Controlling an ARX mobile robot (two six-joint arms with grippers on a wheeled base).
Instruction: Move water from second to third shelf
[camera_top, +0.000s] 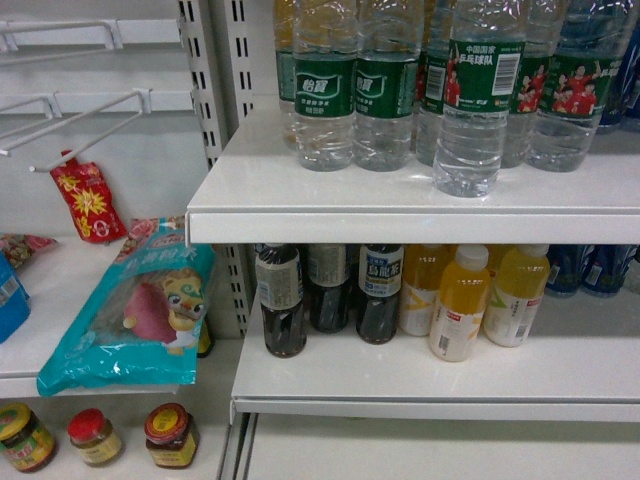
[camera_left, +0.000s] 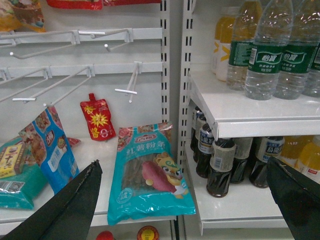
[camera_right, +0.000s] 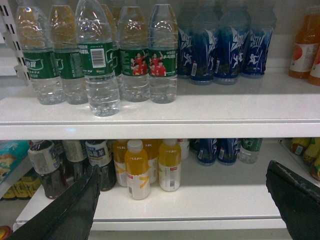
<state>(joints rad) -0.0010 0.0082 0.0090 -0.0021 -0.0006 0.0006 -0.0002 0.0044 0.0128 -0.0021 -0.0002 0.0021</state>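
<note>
Head view: water bottle upright near the front edge of the upper white shelf, upper right of frame, just ahead of the row of green-labelled bottles behind it. Below, dark drink bottles and yellow juice bottles on the lower shelf, centre right. Teal snack bag tilted at left, red pouch hanging above it, jars at lower left. Left wrist view: left fingers spread wide, gripping nothing, at the bottom corners. Right wrist view: right fingers likewise parted and empty, same bottle standing at upper left, barcode facing out, blue-labelled bottles along at upper right
</note>
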